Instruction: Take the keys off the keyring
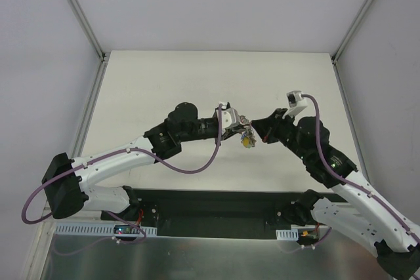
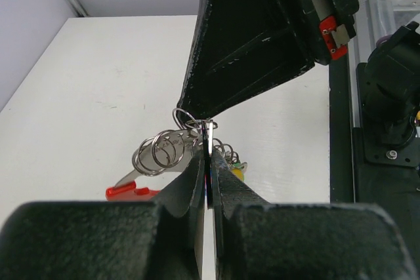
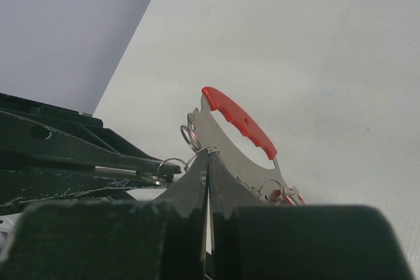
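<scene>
Both grippers meet above the middle of the table and hold the keys (image 1: 247,140) between them. My left gripper (image 1: 237,126) is shut on a thin flat metal piece of the bunch, seen edge-on in the left wrist view (image 2: 209,152). Several silvery rings (image 2: 159,151), a red head (image 2: 131,193) and a yellow head (image 2: 237,174) hang beside its fingers. My right gripper (image 1: 254,129) is shut on a thin wire loop of the keyring (image 3: 197,157) at its tips (image 3: 209,160). A curved silvery blade with a red plastic grip (image 3: 239,121) stands behind them.
The white table (image 1: 164,83) lies below the bunch, bounded by grey walls on the left, right and back. The black base plate (image 1: 216,204) runs along the near edge. In each wrist view the other arm's black gripper (image 2: 256,44) (image 3: 72,155) is close in front.
</scene>
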